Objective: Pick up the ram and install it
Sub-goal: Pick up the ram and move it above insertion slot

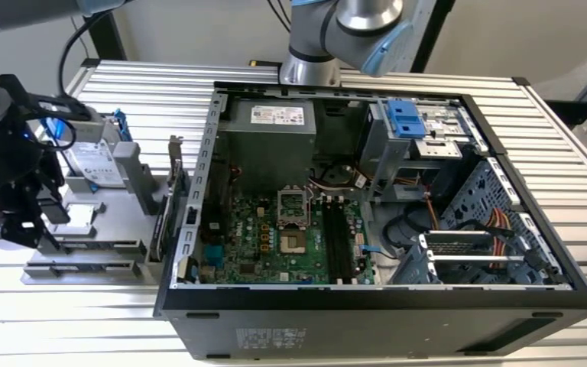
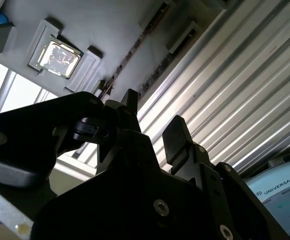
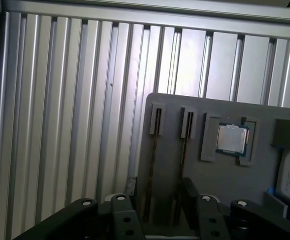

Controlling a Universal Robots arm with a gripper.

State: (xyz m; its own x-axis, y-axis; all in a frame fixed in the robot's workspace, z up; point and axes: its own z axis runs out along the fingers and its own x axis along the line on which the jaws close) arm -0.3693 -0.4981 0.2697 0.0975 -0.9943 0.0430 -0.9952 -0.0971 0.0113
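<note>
Claw (image 3: pixel 159 192): jaws well apart, nothing held, poised over the tray (image 3: pixel 220 185) on the worktop (image 3: pixel 59 125). Ram (image 3: pixel 156 150): stands on edge in a tray slot, top edge free for gripping, roughly in line with the gap between the jaws. Case (image 1: pixel 538 306): open, its board slots apparently unfilled.

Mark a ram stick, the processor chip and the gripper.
ram stick (image 3: pixel 156 150): first wrist view, its exposed edge.
processor chip (image 3: pixel 232 139): first wrist view, its metal lid.
gripper (image 3: pixel 155 195): first wrist view, between open fingers.
</note>
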